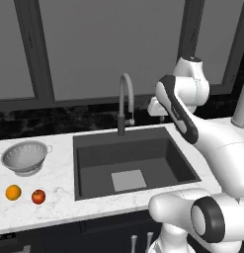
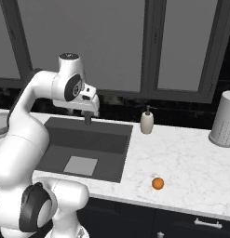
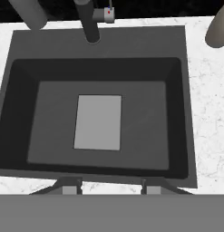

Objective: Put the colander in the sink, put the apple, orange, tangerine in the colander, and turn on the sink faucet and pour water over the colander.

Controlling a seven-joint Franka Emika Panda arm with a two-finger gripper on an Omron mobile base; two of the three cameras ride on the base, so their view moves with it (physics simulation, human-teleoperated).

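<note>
End effector (image 3: 111,186): you have it poised over the sink, looking straight down into the basin; the two finger tips stand partly apart with nothing between them.
Sink (image 1: 89,163): dark basin set in the marble desk (image 1: 54,197), with a lighter square patch on its floor.
Faucet (image 1: 124,101): upright at the sink's back edge, its spout arching over the basin; in your hand view its stem (image 3: 88,22) and side lever sit at the top.
Colander (image 1: 24,157): on the desk left of the sink, upright.
Orange (image 1: 13,192): in front of the colander, near the desk's front edge.
Apple (image 1: 38,196): just beside the orange, on the sink side.
Tangerine (image 2: 157,183): on the desk right of the sink, well apart from the other fruit.
Soap bottle (image 2: 147,121): behind the sink's right corner.
</note>
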